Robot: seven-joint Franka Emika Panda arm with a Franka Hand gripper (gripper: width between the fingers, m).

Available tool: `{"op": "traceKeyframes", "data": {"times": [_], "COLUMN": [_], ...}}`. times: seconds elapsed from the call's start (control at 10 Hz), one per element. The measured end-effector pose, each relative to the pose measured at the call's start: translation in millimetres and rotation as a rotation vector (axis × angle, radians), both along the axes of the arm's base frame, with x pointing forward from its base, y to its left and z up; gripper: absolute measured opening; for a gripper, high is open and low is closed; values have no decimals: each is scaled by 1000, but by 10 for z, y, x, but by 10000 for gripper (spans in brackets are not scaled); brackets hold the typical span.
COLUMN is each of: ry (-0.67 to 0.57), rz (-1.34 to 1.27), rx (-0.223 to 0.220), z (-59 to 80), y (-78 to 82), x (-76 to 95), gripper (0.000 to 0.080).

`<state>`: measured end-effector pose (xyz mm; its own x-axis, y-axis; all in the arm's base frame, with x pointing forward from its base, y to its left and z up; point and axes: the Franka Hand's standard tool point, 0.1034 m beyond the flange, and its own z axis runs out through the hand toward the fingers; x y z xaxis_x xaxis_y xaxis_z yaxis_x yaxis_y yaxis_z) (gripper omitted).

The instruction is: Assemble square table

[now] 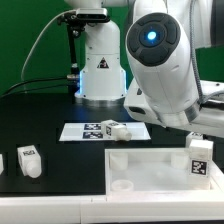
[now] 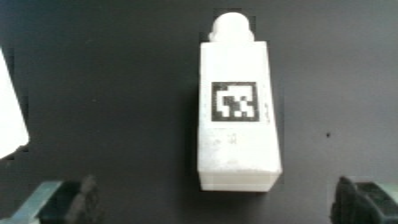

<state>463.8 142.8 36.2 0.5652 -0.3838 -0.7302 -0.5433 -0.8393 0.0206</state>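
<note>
In the wrist view a white table leg lies on the black table, with a black-and-white tag on its upper face and a round peg at its far end. My gripper is open. Its two dark fingertips stand wide apart on either side of the leg's near end and do not touch it. In the exterior view the square table top lies flat at the front. A tagged leg stands at its right end. The arm's body hides my gripper there.
The marker board lies mid-table with a leg on it. Another leg lies at the exterior view's left, and a white piece shows at the edge. The robot base is behind. Something white borders the wrist view.
</note>
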Motion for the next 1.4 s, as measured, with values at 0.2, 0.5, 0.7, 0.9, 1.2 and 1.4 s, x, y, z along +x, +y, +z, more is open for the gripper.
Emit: {"op": "traceKeyframes", "data": {"times": [0.2,0.5,0.7,0.9,1.2,1.4], "ry": [-15,-2,-5,-12,34,43], "rz": [-9,-141,-140,-144,-235,-255], "rx": [1,60,56,53,124,142], "z": [-11,98,85,75,-30,-33], "y": [36,249,228,211,191,135], "x": [19,56,62,78,-55,-46], "gripper": [649,649,649,649,649,649]}}
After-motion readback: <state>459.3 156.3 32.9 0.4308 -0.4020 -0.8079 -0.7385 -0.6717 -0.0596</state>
